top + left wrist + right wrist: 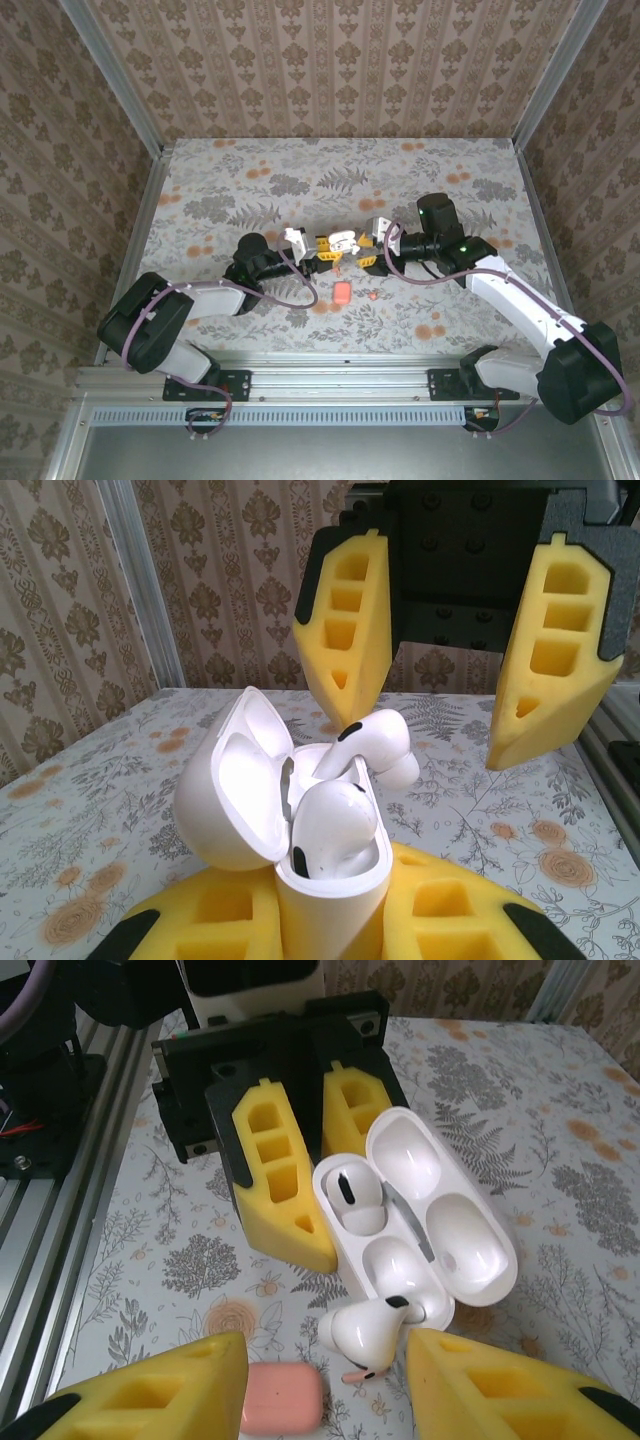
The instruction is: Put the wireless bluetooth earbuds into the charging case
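In the middle of the top view, the white case [343, 241] is clamped low on its body by the left gripper [322, 256], above the flowered table [250, 190]. The jaws are shut firmly on the case. The grip is judged to sit low so that the lid and the sockets are left free, and so that the case cannot slide or tip when something is pressed into it.

In the left wrist view the lid [235, 780] is swung back toward the left of the frame, and the case mouth is thereby turned toward the opposite arm. One seated earbud [335, 825] is sunk in the nearer socket. A loose earbud [375, 745] lies tilted across the rim at the frame's centre and is not yet dropped in.

At the bottom of the right wrist view the right gripper [328, 1355] is set astride that loose earbud. Its jaws are partly open, a gap is seen on each side, and nothing is judged to be gripped. The empty socket [395, 1260] lies just above the earbud, so a straddling pose is probably kept for righting it and pushing it home.

Lower in the top view a pink case [342, 292] and a small red earbud [373, 296] lie on the table, near each other.
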Robot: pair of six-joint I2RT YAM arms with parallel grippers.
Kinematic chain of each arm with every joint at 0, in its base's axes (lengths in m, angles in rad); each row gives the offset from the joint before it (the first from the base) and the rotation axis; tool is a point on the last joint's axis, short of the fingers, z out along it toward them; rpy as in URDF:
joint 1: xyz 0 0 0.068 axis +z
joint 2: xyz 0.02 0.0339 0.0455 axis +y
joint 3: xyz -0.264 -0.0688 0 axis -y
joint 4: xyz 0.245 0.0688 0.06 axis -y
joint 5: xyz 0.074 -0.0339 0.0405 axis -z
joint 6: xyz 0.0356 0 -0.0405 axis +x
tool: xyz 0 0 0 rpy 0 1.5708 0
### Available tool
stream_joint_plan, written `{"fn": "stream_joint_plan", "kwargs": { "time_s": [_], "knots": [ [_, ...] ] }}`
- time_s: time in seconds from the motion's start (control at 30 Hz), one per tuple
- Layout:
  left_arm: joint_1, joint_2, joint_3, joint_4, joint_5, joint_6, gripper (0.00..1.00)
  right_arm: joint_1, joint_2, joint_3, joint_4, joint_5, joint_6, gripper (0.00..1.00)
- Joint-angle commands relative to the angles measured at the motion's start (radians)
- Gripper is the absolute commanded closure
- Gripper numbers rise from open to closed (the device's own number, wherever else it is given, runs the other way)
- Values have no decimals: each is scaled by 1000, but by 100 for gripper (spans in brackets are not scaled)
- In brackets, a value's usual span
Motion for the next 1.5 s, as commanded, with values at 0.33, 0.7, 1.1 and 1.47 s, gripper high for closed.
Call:
{"fn": "stream_joint_plan", "kwargs": {
  "time_s": [0.33, 0.7, 1.1, 1.47],
  "knots": [
    [2, -29, -11, 14, -5, 10, 94, 14, -76, -29, 74, 53, 52, 50],
    [4, -25, -8, 18, -5, 4, 94, 25, -157, -107, 37, 127, 108, 57],
    [11, -9, -17, 21, -84, -22, 95, 50, -138, -176, 82, 328, 318, 60],
    [50, 35, -48, 80, -227, -112, 95, 99, -111, -164, 1, 338, 523, 59]
  ]
}}
